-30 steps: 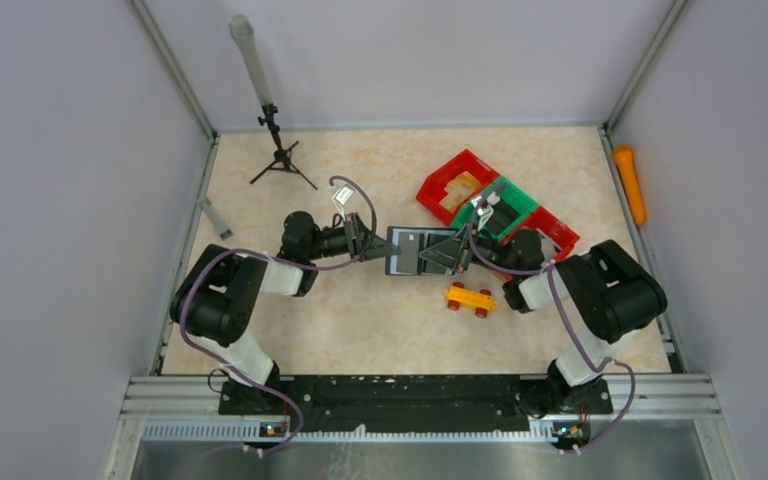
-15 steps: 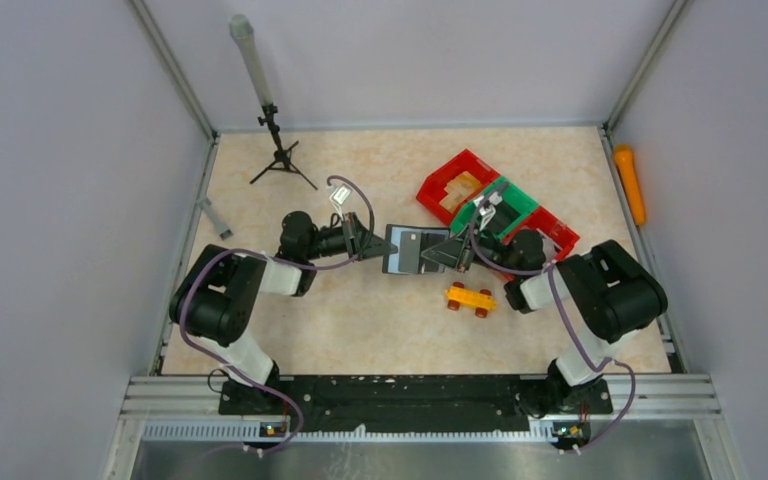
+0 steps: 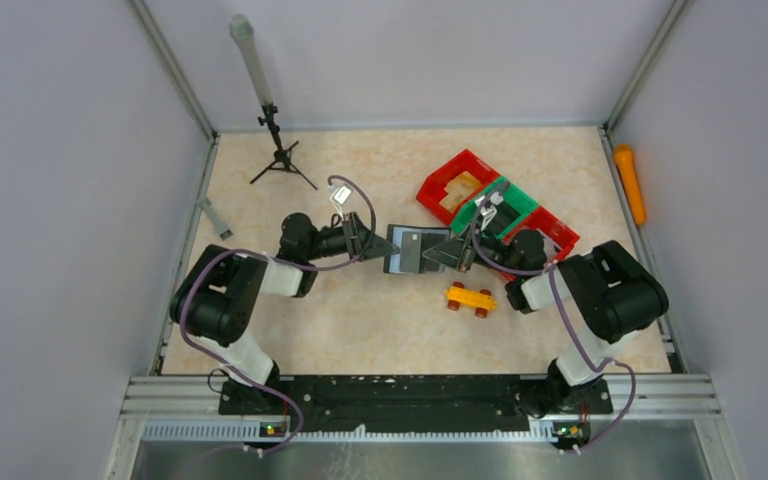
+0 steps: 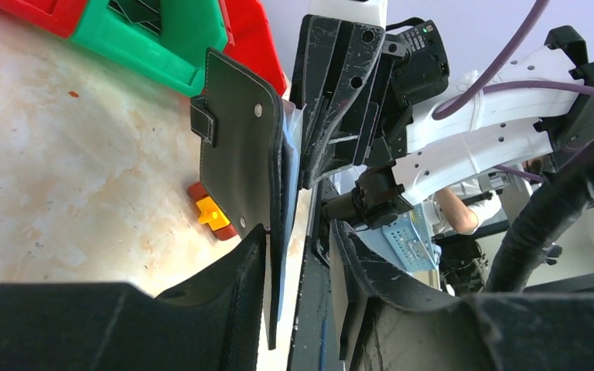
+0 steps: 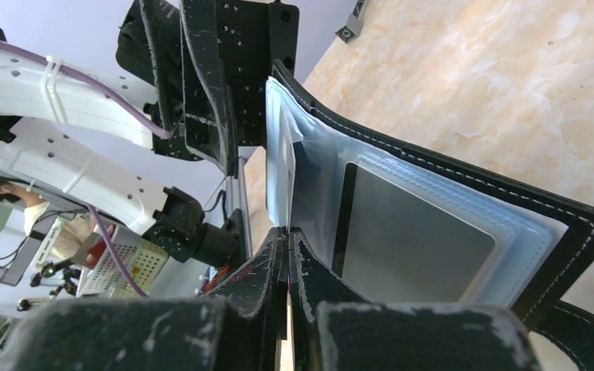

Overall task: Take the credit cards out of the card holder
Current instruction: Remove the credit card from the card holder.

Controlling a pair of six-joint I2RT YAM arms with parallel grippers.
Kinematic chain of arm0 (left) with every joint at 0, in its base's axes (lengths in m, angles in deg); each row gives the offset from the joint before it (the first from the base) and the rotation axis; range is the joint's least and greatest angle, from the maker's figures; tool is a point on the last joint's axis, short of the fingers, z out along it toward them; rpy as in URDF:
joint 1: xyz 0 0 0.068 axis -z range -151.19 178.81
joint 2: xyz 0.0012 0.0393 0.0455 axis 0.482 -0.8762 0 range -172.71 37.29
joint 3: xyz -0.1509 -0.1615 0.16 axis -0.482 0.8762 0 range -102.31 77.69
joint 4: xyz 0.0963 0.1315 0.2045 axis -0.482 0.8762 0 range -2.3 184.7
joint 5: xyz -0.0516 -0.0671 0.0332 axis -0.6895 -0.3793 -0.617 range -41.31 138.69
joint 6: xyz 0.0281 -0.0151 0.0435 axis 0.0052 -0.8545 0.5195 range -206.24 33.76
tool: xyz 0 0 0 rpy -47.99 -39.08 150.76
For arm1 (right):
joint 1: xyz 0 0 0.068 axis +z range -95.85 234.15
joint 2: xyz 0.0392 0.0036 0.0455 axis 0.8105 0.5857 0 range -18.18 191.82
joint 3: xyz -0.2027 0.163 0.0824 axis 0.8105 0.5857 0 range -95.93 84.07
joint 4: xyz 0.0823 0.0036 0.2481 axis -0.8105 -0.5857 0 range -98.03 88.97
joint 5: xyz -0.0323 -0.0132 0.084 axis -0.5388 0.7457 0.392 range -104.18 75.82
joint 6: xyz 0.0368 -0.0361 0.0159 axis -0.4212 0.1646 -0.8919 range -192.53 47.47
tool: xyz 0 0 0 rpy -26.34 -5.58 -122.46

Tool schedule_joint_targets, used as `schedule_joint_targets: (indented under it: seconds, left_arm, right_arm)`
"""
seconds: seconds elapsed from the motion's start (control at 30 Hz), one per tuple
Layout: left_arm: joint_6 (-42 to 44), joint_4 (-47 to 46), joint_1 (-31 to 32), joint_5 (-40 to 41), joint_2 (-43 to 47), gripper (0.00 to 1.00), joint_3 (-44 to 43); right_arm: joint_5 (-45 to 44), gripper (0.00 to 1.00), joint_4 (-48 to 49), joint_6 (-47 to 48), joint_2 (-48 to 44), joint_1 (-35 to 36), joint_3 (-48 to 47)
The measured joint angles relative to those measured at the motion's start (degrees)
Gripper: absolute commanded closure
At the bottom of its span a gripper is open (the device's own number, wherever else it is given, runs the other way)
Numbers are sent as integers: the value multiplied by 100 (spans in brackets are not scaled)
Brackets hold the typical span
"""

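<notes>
Beige marbled table [image 3: 360, 320], grey walls. The holder [image 3: 408, 255] is open at mid-table, inner face up, with its long axis running left to right between the arms; whether it touches the table cannot be told. The left gripper [image 3: 378, 245] is part open at its left end. The right gripper [image 3: 440, 252] is pinched together on a clear sleeve [image 5: 317, 185]. Both grippers hide those ends. A grey card [image 5: 418, 236] shows through the plastic. The strap tab [image 4: 203, 120] points toward the bins [image 4: 170, 39], which are cut off by the frame. The toy car [image 4: 210, 216] is half hidden.
</notes>
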Motion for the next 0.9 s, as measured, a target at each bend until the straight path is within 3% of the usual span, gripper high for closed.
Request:
schedule_joint_targets:
  seconds: [0.1,0.23,0.33,0.7,0.9]
  left_arm:
    - [28,26,66,-11,-2,62,-2]
    - [199,295,120,-9,-2,89,-24]
    - [382,597,144,9,0,100,-44]
    - [649,990,85,61,105,100,-59]
    - [831,1145,-323,402,758,100,431]
  right_arm:
    - [24,100,52,-52,7,0,0]
    - [28,100,83,-61,9,0,-2]
    - [33,100,79,-63,11,0,-2]
    - [-17,100,-249,81,-26,-2,-2]
    - [-243,100,-728,374,-306,-46,-2]
